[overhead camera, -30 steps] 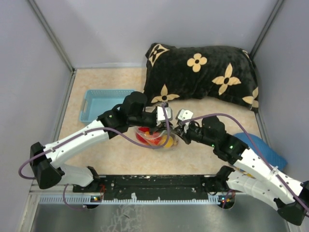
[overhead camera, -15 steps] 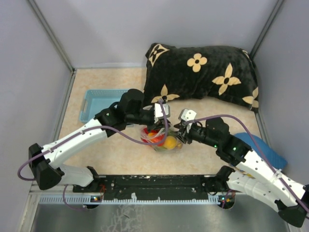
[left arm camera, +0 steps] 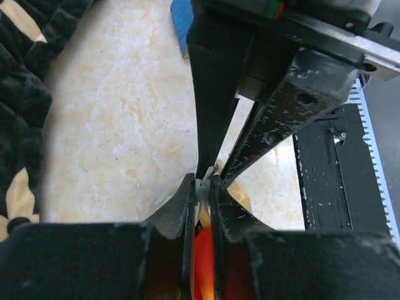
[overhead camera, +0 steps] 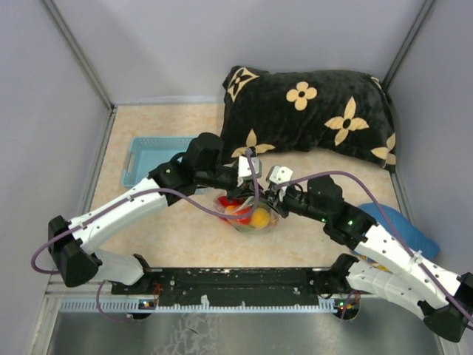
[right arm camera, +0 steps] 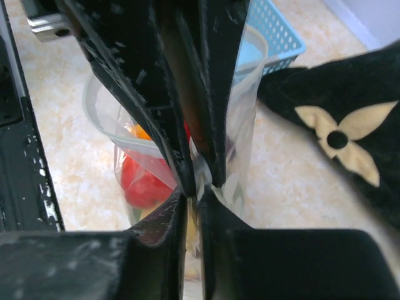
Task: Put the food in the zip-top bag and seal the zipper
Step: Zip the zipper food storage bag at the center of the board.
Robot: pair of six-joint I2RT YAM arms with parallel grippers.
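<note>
Left claw (left arm camera: 201,185): jaws narrow, closed on the thin clear top edge of the zip-top bag (right arm camera: 245,125). Red food shows between my fingers directly below that pinch.

Right claw (right arm camera: 195,180): jaws narrow, with the same top edge caught between the pads. It faces the left claw tip to tip, and the two sets of fingers almost touch over the bag.

Zip-top bag: held upright by its top edge between both claws, at the middle of the worktop (overhead camera: 170,237), in front of the black flowered pillow (overhead camera: 310,118). The top view does not show whether its base rests on the worktop.

Zipper (right arm camera: 115,134): beside the pinch, in the right wrist view, the strip curves outward in an open loop. That part of the mouth is not pressed shut.

Food (right arm camera: 142,181): inside the bag. Red, orange and yellow pieces show through the film.

Light blue basket (overhead camera: 151,155): on the worktop to the left of the bag, apart from it.
</note>
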